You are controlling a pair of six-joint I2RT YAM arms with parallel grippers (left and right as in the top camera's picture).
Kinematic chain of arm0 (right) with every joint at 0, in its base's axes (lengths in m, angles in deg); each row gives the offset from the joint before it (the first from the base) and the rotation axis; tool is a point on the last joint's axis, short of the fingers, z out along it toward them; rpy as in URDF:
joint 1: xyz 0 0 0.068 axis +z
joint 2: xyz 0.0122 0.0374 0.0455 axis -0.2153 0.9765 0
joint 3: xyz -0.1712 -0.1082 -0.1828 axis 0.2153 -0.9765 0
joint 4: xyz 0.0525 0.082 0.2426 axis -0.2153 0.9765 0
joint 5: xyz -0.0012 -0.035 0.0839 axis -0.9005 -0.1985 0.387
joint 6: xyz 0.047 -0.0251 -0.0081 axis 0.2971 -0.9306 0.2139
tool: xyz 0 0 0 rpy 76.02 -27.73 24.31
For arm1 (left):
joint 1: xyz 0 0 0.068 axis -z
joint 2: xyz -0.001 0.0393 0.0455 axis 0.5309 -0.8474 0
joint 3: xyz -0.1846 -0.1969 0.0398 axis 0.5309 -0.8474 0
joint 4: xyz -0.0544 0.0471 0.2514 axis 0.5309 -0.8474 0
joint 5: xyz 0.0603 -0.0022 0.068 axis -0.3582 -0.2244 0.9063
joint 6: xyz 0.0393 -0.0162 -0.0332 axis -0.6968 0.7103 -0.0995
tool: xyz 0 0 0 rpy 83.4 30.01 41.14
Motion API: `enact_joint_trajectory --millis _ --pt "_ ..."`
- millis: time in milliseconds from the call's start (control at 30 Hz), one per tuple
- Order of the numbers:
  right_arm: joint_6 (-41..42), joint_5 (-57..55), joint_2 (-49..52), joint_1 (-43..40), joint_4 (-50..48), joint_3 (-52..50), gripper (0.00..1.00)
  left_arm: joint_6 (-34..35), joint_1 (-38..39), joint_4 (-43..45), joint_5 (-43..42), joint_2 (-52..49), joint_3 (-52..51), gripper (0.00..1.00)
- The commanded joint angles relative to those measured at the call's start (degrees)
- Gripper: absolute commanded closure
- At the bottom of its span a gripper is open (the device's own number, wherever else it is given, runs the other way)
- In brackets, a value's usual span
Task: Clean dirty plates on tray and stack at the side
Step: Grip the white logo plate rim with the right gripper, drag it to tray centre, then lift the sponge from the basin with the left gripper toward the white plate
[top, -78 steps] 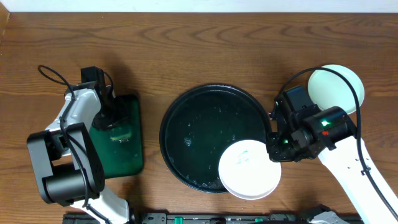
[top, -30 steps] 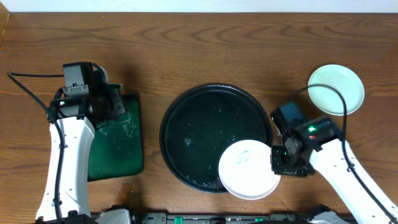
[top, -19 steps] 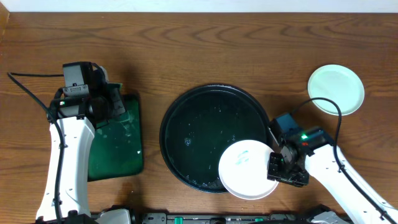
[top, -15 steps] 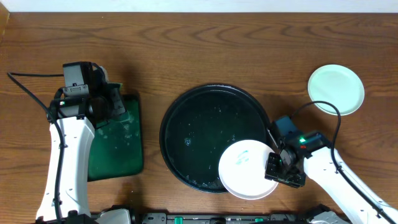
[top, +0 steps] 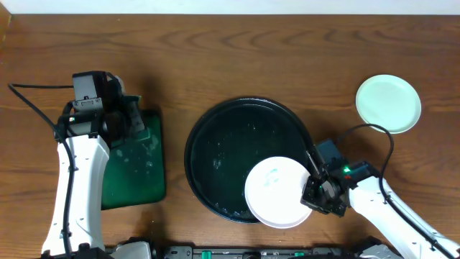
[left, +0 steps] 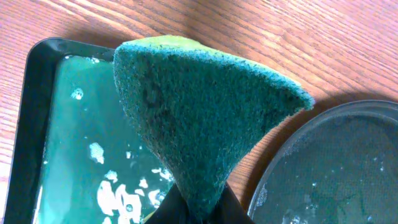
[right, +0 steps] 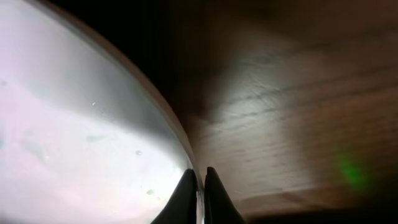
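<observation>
Overhead: my right gripper [top: 312, 196] clamps rim of white plate [top: 275, 193], which overhangs black tray [top: 215, 129] at front-right. My left gripper [left: 194, 211] pinches sponge [left: 199, 112] (by green tray [top: 133, 180]). Wiping step, I judge; next, steady plate and bring sponge across.

The white plate [top: 277, 193] lies across the lower right rim of the black tray [top: 223, 144]. The right gripper [top: 314, 193] meets this plate's right edge. A mint-green plate [top: 388, 103] sits on the table [top: 230, 57], well apart at upper right. The left gripper [top: 136, 128] hangs over the far end of the green rectangular tray [top: 136, 180].
</observation>
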Motion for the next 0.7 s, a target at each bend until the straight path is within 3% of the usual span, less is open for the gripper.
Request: enact_joint_trajectory --millis 0,300,667 --pt "1.0 -1.1 -0.3 0.5 -1.1 -0.2 0.99 -0.1 0.0 0.2 -0.5 0.2 1.6 0.93" --pt "-17.1 -2.0 -0.3 0.5 -16.3 1.3 0.99 -0.2 0.0 -0.2 -0.5 0.2 1.6 0.93" --pt "-23.9 -6.7 1.3 0.4 -22.9 1.3 0.99 -0.6 0.0 -3.3 1.2 -3.8 1.1 0.93"
